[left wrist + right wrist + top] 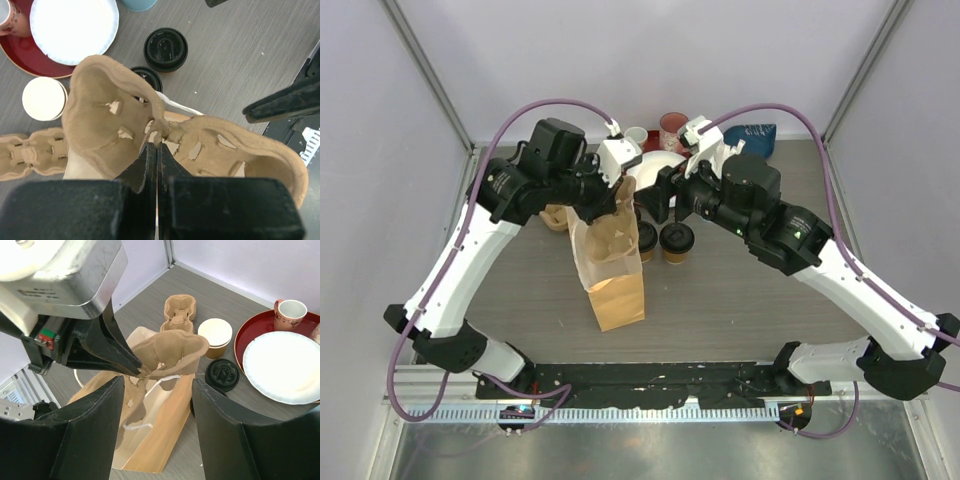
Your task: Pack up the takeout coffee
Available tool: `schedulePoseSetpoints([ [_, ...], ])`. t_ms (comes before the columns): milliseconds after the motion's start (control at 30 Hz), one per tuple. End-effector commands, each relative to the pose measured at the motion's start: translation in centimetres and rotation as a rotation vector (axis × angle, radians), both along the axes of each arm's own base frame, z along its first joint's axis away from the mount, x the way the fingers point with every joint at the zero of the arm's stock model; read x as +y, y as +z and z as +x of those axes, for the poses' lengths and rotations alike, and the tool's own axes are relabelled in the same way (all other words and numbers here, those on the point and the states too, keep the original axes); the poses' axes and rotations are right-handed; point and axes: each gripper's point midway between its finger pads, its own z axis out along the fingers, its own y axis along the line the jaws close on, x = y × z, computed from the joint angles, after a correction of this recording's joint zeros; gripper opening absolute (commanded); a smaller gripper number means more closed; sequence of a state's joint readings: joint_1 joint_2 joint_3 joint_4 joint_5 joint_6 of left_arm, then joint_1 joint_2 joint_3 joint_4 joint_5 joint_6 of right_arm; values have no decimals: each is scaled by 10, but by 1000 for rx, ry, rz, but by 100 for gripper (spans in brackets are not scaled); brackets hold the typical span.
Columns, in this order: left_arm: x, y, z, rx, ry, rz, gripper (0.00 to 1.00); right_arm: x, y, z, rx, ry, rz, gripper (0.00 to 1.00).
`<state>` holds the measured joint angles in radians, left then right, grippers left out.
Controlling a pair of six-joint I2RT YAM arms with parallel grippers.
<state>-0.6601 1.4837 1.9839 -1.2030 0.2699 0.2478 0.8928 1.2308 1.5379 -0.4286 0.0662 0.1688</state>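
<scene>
My left gripper (157,145) is shut on the middle of a tan pulp cup carrier (105,115) and holds it over the open mouth of a standing brown paper bag (612,275). The right gripper (157,382) is open just right of the bag's top, with nothing between its fingers. Two takeout coffee cups with black lids (677,240) (647,238) stand on the table right of the bag. In the left wrist view one lid (165,49) shows fully, while the other (146,77) is half hidden by the carrier. A tan cup (44,98) with a white lid stands beyond the bag.
A second pulp carrier (556,215) lies left of the bag. At the back, a red tray (250,335) holds a white plate (285,365) and a pink mug (289,312). A blue pouch (752,135) lies at the back right. Frame posts stand at the table's corners.
</scene>
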Motion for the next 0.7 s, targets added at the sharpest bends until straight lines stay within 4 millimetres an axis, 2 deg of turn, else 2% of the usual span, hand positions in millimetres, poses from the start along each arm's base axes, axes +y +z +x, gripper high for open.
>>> schedulePoseSetpoints([
  [0,14,15,-5,-82,16,-3,0,9,4,4,8,14,11,61],
  [200,29,19,-11,-102,49,20,0,22,-7,12,55,33,2,59],
  [333,31,17,-11,-105,58,27,0,35,-15,1,78,133,-8,60],
  [433,36,18,-9,-119,76,44,0,35,-17,-9,67,186,-18,61],
  [533,42,12,-7,-127,93,76,0,23,-15,-14,50,190,-29,61],
  [633,40,5,-7,-114,88,73,0,19,-20,-13,74,177,-37,61],
  [667,37,2,-6,-106,85,71,0,20,-25,-7,87,156,-44,61],
])
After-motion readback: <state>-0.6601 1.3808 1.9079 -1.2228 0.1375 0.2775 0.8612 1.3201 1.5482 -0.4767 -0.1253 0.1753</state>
